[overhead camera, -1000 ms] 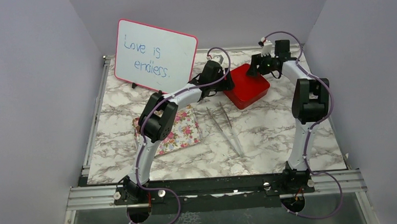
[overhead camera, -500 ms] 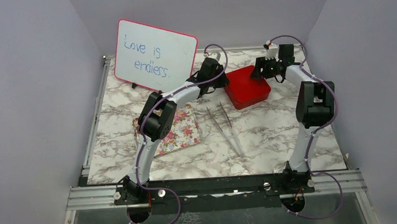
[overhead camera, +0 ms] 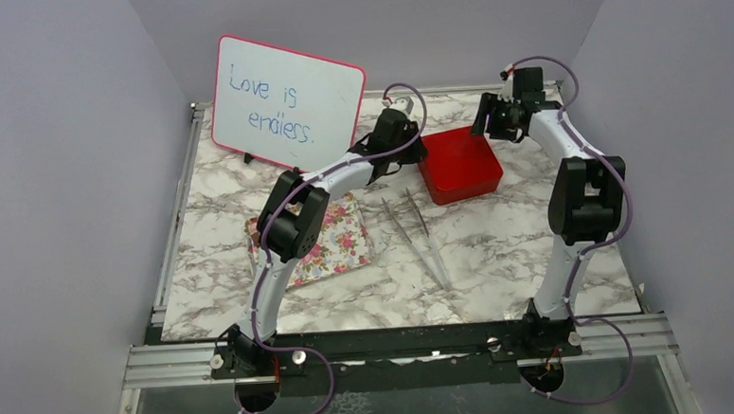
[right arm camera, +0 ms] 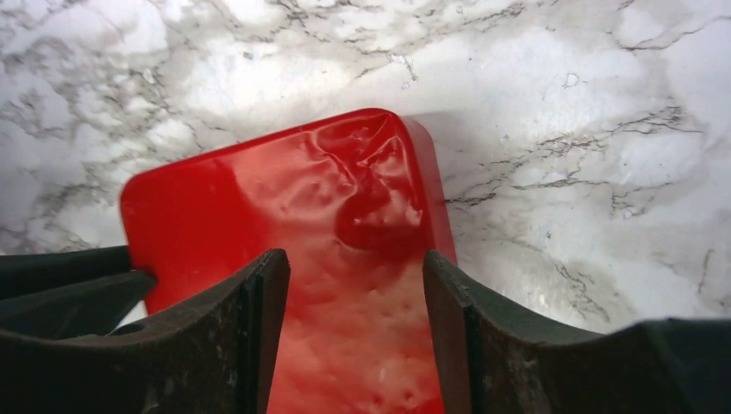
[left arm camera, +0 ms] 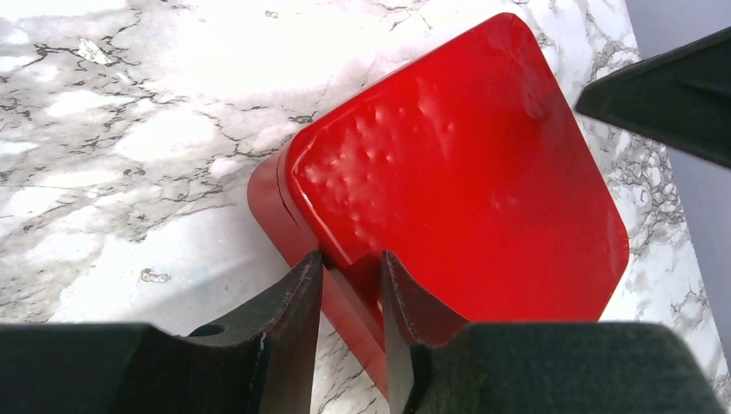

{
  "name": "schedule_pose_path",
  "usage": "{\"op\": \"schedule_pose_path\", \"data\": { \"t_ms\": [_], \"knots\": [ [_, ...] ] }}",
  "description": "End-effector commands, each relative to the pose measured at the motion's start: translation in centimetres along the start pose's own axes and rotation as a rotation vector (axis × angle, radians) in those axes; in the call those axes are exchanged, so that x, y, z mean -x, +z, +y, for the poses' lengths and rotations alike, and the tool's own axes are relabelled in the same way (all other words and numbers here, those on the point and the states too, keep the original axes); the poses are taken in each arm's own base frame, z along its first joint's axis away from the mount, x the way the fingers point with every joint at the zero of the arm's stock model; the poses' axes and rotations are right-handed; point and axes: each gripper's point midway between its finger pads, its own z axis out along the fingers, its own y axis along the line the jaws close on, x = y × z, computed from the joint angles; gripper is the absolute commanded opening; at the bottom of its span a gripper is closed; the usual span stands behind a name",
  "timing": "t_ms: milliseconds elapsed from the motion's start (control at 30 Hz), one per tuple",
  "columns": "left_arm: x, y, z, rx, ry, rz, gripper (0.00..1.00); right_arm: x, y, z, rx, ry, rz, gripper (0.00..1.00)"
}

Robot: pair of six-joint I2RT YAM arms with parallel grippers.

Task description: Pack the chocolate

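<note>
Left gripper [left arm camera: 349, 276] clamps the red box [left arm camera: 465, 190] rim at 9 o'clock, likely steadying it; right gripper [right arm camera: 355, 276] hovers at 1 o'clock, fingers apart

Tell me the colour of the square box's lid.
The lid is glossy red; the left wrist view shows it best.

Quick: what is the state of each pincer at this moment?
Left pincer: closed on the edge of the red box.
Right pincer: open over the box, holding nothing.
</note>
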Motion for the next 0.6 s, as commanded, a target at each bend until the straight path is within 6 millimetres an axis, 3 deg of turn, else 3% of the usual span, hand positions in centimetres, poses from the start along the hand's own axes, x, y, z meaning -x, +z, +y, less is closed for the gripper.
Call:
{"op": "schedule_pose_path", "data": {
  "t_ms": [0,133,233,333,567],
  "knots": [
    [-2.8,0.5,0.7,0.013,0.010,0.051,0.32,2.1,-2.9,0.5,-0.063,0.050,-0.040,0.61],
    [-3.0,0.5,0.7,0.013,0.008,0.054,0.31,1.7,-4.4,1.8,-0.024,0.069,-0.014,0.48],
    [-3.1,0.5,0.9,0.014,0.010,0.058,0.32,1.0,-5.9,3.5,0.050,0.079,-0.009,0.25],
    [-3.0,0.4,0.7,0.009,0.006,0.057,0.32,-1.2,-6.7,5.8,0.098,0.069,0.014,0.02],
    [-2.6,0.5,0.3,-0.008,-0.006,0.052,0.32,-4.4,-7.7,9.8,0.165,0.019,0.065,0.01]
  ]
}}
